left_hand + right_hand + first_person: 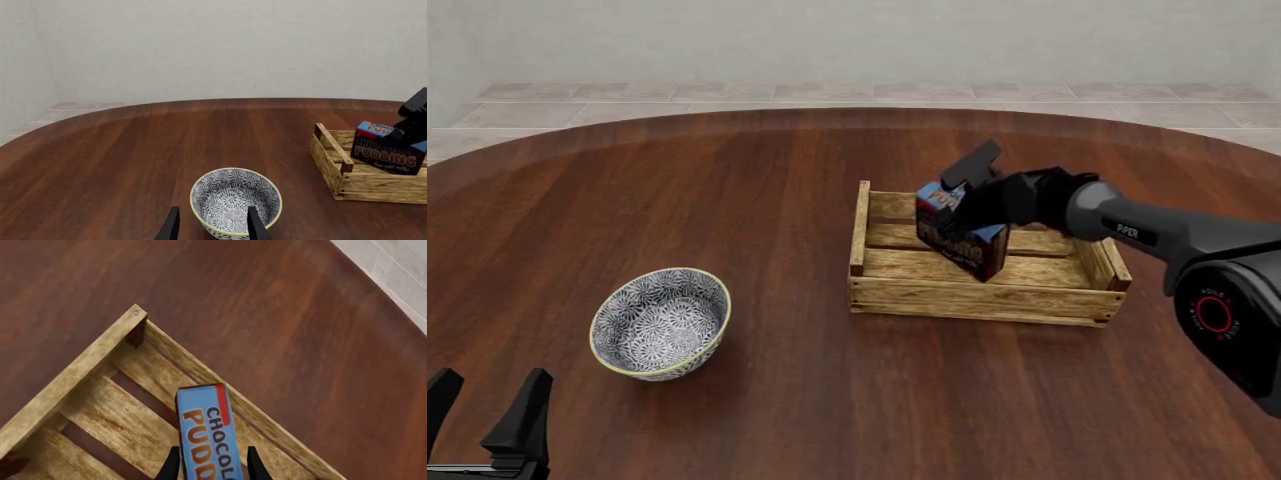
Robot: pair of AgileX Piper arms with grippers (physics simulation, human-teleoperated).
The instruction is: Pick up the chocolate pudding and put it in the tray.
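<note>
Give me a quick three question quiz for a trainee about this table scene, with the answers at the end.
1. True or false: the right gripper is open around the pudding in the tray.
2. Multiple choice: in the front view, the bowl sits A) inside the tray, B) on the table left of the tray, C) between the left gripper's fingers.
3. Fill in: the left gripper is ____ and holds nothing.

Key: 1 true; 2 B; 3 open.
</note>
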